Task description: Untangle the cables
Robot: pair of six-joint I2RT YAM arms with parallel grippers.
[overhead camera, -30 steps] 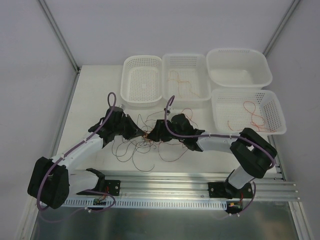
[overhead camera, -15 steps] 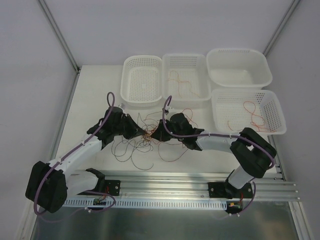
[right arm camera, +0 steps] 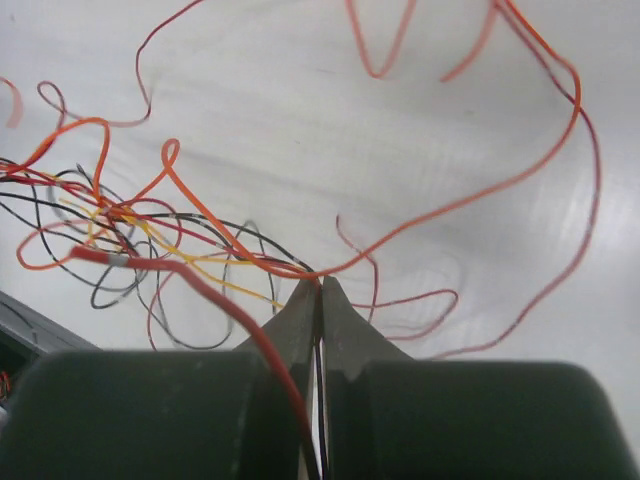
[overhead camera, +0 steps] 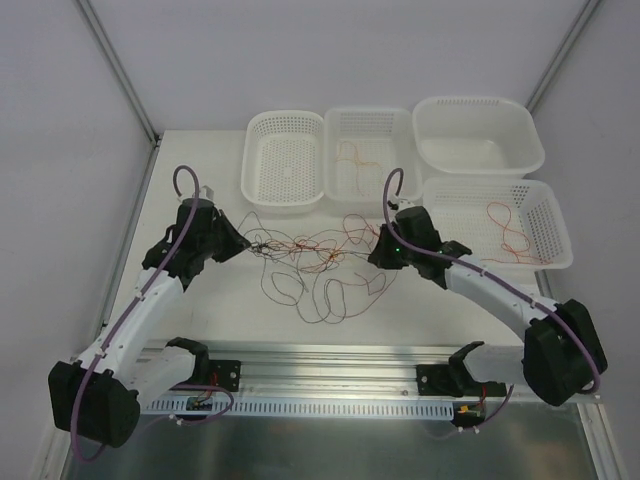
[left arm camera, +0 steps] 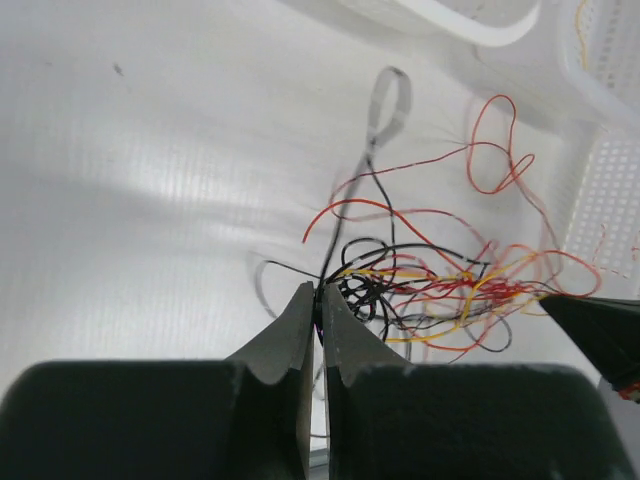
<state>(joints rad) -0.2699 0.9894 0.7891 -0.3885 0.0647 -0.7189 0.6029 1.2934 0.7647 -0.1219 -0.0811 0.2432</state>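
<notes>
Both grippers have been pulled well apart since a second back, when they were nearly nose to nose over a tight clump. The left gripper [overhead camera: 244, 244] has been swung out to its own side and the right gripper [overhead camera: 373, 254] to its own. The hair-thin red, orange, yellow and black cables [overhead camera: 310, 250] have been dragged out into a long loose web strung between the two sets of fingertips. So the pull-apart step looks like what's being done here.

Left jaws are seen pressed together, with a black strand pinched right at the tips. The densest knot of wire is sat just ahead of them, toward the right gripper. Right jaws are clamped too, with an orange strand and something dark nipped at the tips, and big orange loops are thrown out ahead and to one side. Slack loops are left lying on the white tabletop [overhead camera: 190, 190], on the near side of the line between the grippers.

Not untangled yet tbh: a crossed-over snarl can be made out nearer the left gripper. For the next move, one strand probably needs to be singled out and drawn clear while the rest is held back. The pull should be kept gentle, since wire this thin could easily be cinched tighter. A strand apiece is already lying in two of the white perforated plastic baskets [overhead camera: 375, 128] beyond the grippers, so a freed one would presumably be dropped there.
</notes>
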